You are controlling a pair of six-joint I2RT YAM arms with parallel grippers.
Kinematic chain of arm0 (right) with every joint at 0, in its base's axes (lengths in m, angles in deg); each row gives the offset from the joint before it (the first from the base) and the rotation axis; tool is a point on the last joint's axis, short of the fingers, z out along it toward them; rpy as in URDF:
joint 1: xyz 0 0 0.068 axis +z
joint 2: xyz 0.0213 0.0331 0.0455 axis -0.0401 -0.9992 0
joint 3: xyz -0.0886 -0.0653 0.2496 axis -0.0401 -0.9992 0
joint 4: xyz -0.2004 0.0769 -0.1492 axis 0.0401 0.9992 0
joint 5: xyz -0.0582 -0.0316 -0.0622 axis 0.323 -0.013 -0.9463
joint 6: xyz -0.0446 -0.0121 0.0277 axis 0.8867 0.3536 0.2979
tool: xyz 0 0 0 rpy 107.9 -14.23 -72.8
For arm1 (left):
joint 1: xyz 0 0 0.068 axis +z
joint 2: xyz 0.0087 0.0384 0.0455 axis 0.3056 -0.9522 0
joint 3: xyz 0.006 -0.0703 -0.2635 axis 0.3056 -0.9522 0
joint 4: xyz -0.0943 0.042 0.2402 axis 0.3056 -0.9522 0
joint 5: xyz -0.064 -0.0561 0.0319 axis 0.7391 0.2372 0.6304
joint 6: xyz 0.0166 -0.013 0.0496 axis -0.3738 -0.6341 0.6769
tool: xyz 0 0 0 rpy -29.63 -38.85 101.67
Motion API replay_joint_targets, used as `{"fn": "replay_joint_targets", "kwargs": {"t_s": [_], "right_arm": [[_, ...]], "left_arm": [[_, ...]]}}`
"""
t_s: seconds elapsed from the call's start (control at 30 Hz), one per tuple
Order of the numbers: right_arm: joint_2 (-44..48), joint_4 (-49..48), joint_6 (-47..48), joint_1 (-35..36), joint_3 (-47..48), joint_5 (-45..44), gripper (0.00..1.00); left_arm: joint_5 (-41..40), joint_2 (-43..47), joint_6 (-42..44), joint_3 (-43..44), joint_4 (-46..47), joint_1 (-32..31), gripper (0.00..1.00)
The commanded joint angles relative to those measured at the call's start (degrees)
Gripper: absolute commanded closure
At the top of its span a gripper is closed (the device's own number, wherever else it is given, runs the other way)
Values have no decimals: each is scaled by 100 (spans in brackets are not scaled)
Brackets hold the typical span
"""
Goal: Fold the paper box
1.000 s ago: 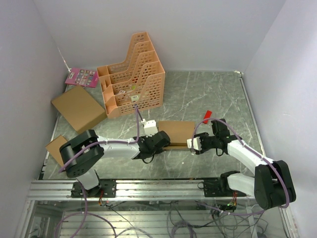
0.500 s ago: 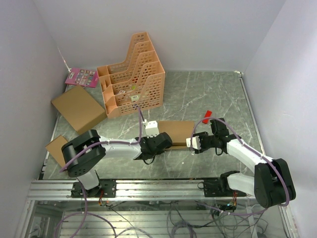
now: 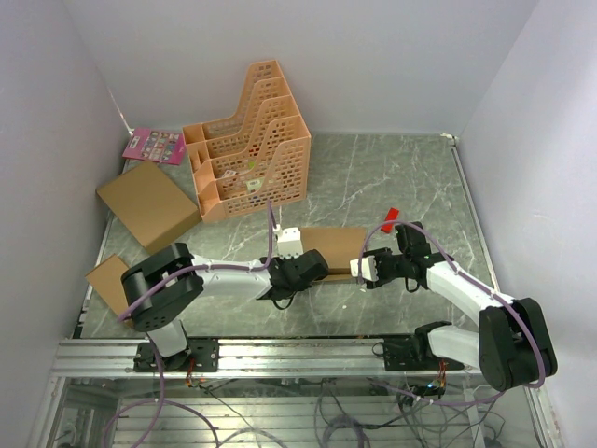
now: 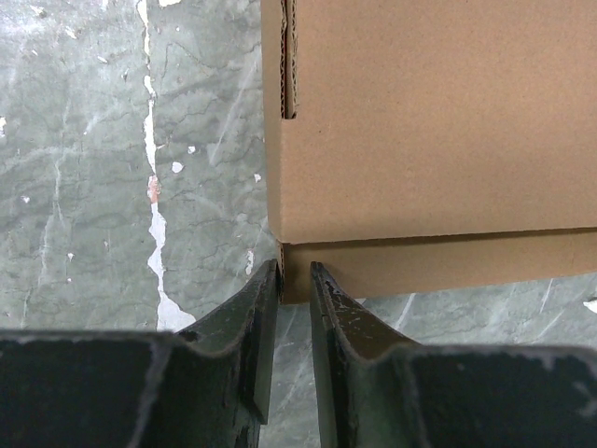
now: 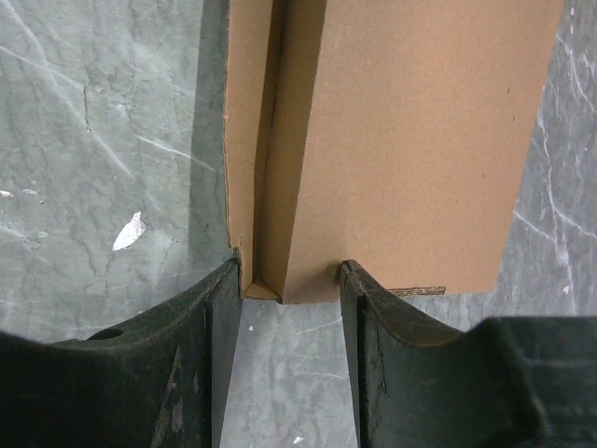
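The paper box, plain brown cardboard, lies flat on the marble table between my two arms. In the left wrist view its lid fills the upper right, with a narrow front wall below it. My left gripper is nearly closed, its tips pinching the wall's left corner. In the right wrist view the box shows a folded side wall at its left. My right gripper straddles that end, one finger against the outer flap, the other against the lid. From above, the left gripper and right gripper meet the box's near corners.
An orange file rack stands behind the box. A larger flat brown box and a smaller one lie at the left, a pink card at the back left. A small red object sits by the right arm.
My left arm has leaned a little to the right, its fingertips staying at the box's near edge. The right arm and the box have hardly moved.
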Motion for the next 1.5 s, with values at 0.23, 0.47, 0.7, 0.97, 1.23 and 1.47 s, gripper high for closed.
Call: {"fn": "replay_joint_targets", "kwargs": {"t_s": [0.23, 0.47, 0.7, 0.97, 1.23, 1.47], "right_arm": [[-180, 342, -187, 65, -71, -160, 56], [-166, 338, -192, 64, -67, -165, 56], [-158, 345, -188, 66, -77, -169, 56], [-158, 357, -180, 70, -75, -161, 56], [-149, 368, -171, 67, -75, -160, 56], [-151, 378, -170, 65, -71, -153, 56]], "left_arm": [[-133, -144, 161, 147, -383, -60, 71], [-88, -169, 206, 159, -390, -57, 71], [-90, -114, 241, 172, -454, -52, 71], [0, -100, 394, 322, -523, -38, 70], [19, -6, 436, 348, -648, 24, 70], [-13, 139, 501, 451, -846, 28, 64]]}}
